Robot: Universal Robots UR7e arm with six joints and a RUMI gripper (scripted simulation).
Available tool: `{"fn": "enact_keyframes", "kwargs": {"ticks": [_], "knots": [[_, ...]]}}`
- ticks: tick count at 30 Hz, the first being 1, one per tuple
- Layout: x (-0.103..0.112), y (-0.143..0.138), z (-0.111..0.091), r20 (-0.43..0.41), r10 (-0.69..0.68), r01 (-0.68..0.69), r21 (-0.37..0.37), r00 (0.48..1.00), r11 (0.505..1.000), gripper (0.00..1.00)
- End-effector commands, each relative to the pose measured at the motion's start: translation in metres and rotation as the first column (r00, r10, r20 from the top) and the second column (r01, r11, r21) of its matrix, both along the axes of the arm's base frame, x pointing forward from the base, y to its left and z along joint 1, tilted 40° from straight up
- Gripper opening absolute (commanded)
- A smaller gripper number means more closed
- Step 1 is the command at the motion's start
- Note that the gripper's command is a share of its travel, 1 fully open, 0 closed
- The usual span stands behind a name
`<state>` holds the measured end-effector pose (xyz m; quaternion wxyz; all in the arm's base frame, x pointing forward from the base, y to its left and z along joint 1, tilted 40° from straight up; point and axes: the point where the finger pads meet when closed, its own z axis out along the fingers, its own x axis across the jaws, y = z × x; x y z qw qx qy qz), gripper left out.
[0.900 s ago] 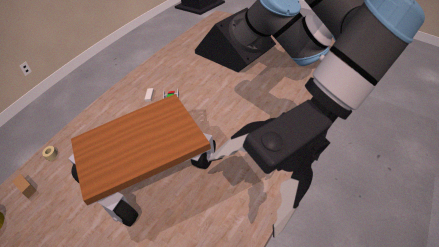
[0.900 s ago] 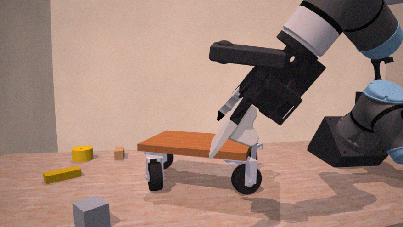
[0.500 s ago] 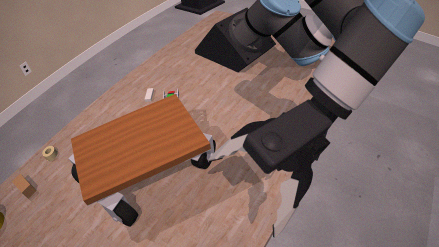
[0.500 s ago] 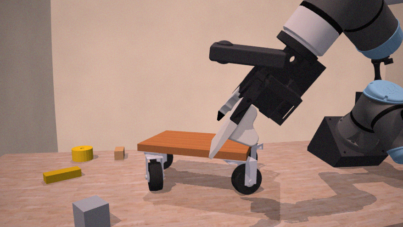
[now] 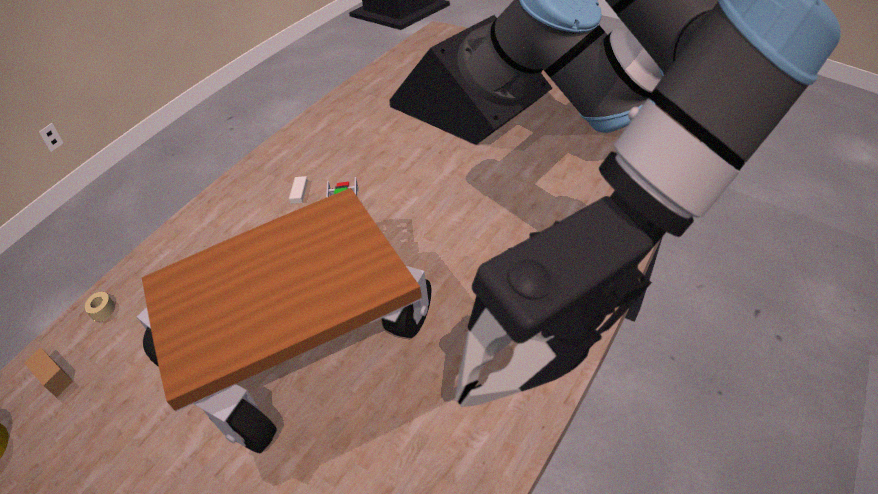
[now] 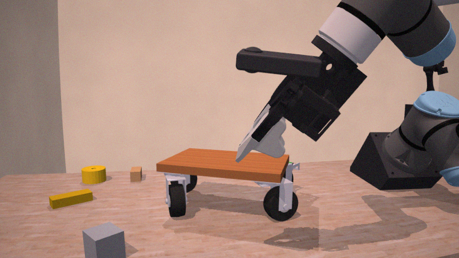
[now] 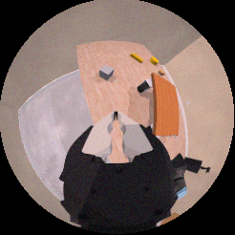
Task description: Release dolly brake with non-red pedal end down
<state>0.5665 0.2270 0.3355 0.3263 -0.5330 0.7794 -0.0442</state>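
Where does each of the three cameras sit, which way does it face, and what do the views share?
Top: high above, looking down on the dolly; arm and shut gripper at right.
Exterior: low at table height, side-on to the dolly; gripper and arm base visible.
Wrist: behind the closed fingers, facing the table.
Exterior and wrist share the grey cube.

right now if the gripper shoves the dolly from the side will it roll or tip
Probably it rolls a bit or pivots rather than tips: the dolly stands on black casters set near its corners, with a low flat deck. The brake pedal looks unreleased, so that wheel may drag. The shut gripper hangs beside it, holding nothing.
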Motion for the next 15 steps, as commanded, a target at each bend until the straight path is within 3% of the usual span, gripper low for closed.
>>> {"fn": "enact_keyframes", "kwargs": {"ticks": [1,5,7,15], "knots": [[0.002,-0.015,-0.012,-0.029,-0.008,0.008,-0.01,1.0,1.0,0.0],[0.002,-0.042,-0.035,-0.085,-0.022,0.02,-0.024,0.996,1.0,0.0],[0.002,-0.042,-0.035,-0.085,-0.022,0.02,-0.024,0.996,1.0,0.0],[-0.013,-0.125,-0.102,-0.262,-0.06,0.053,-0.034,0.963,0.998,0.0]]}}
